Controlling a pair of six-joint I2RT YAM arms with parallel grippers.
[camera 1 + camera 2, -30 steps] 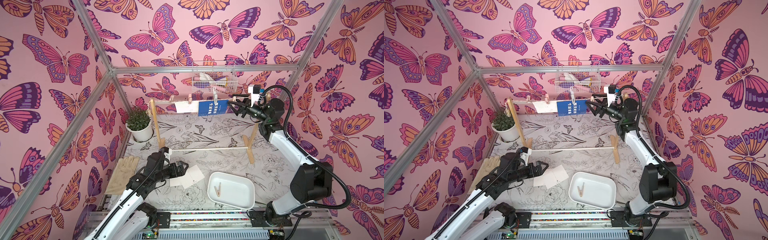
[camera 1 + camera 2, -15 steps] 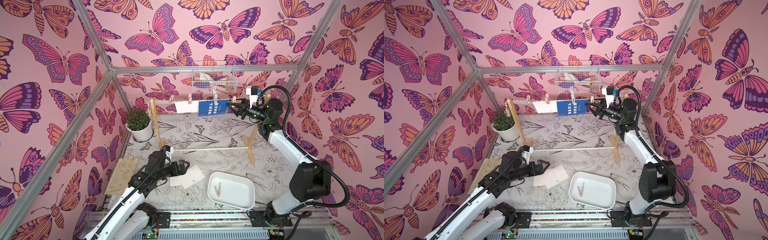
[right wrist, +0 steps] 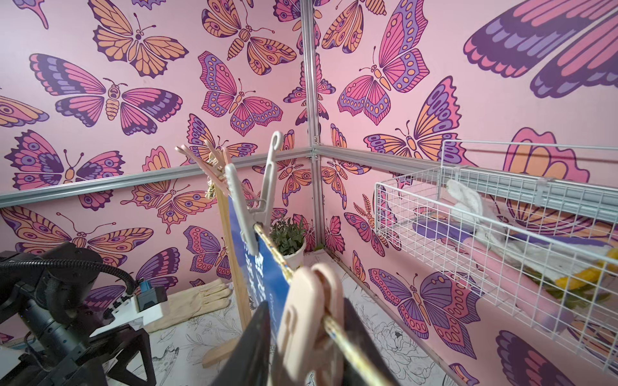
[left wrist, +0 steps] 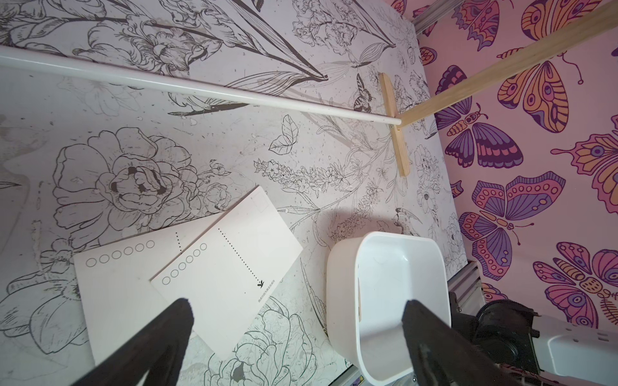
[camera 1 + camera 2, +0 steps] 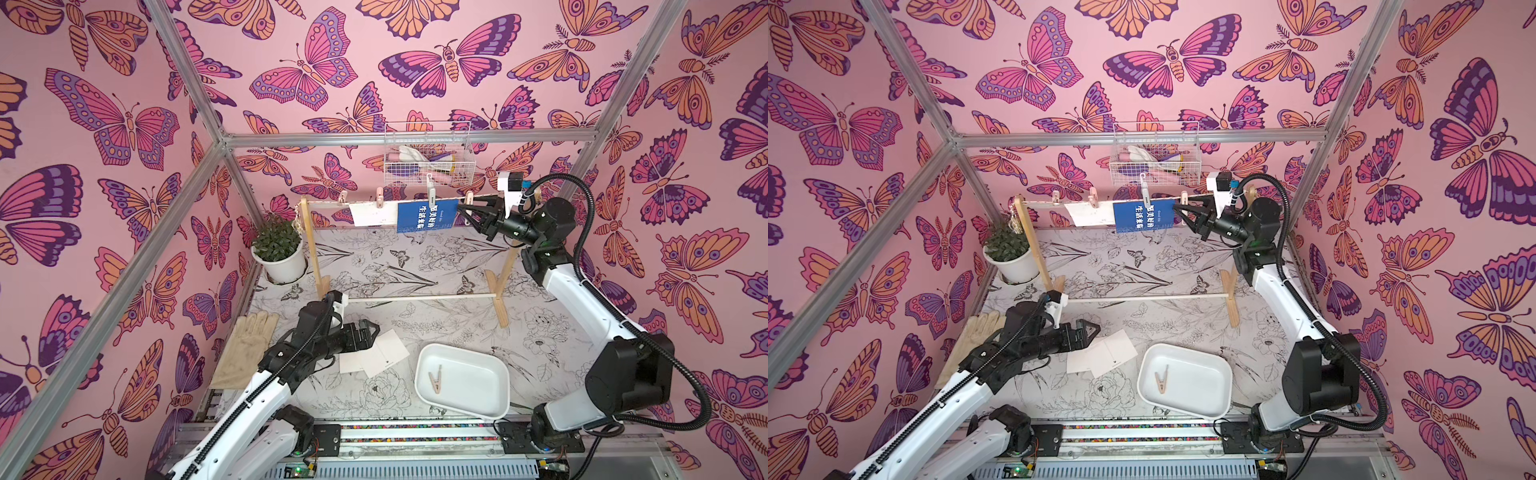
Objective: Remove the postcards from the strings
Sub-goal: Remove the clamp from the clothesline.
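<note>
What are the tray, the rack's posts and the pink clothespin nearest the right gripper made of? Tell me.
The tray looks plastic: smooth, glossy white, rounded moulded corners. The posts look like bare light wood, with grain showing. The pink clothespin is probably plastic: smooth, matte, rounded edges.

Probably a lab test booth, aluminium frame (image 5: 374, 137), butterfly-print walls (image 5: 124, 124)
</note>
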